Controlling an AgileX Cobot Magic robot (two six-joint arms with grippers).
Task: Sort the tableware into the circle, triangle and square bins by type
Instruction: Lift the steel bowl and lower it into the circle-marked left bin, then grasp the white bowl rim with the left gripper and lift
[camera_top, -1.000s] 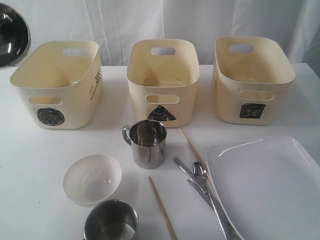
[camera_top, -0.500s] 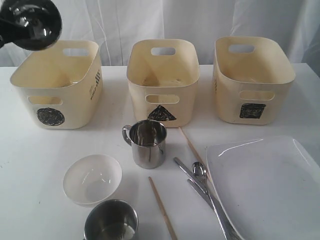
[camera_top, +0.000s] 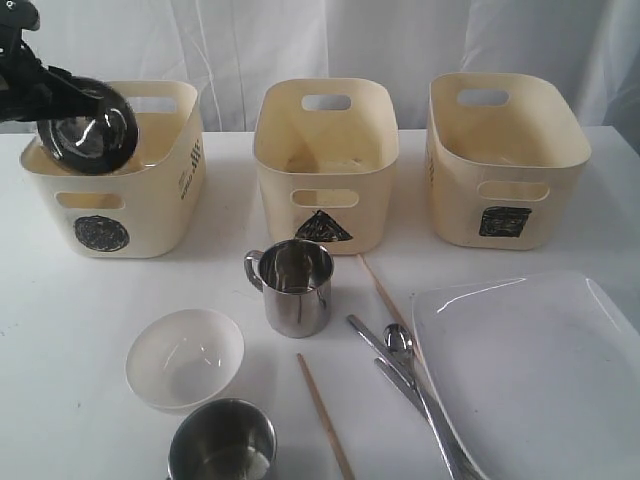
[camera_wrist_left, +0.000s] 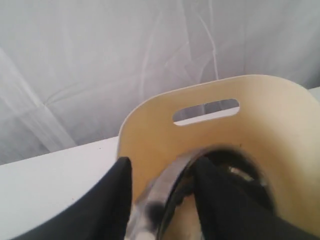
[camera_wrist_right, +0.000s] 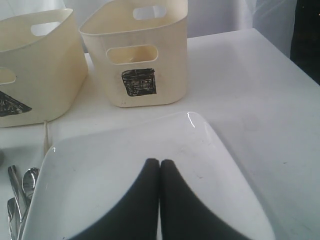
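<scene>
The right pincer (camera_wrist_right: 160, 162) is seen with its two dark fingers pressed together, no gap left between them, over the large white rounded-square plate (camera_wrist_right: 215, 170). Beyond the plate, the cream bin marked with a black scribbled square (camera_wrist_right: 165, 65) is set on the white surface (camera_wrist_right: 260, 90), with the triangle-marked bin (camera_wrist_right: 40, 75) just beside it. A steel spoon (camera_wrist_right: 29, 180) and forks (camera_wrist_right: 12, 205) are partly shown next to the plate's edge.

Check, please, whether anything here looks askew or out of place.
The steel bowl stands tilted on edge at the circle bin's rim, between the left pincer's fingers, rather than lying flat inside. Nothing else stands out.
</scene>
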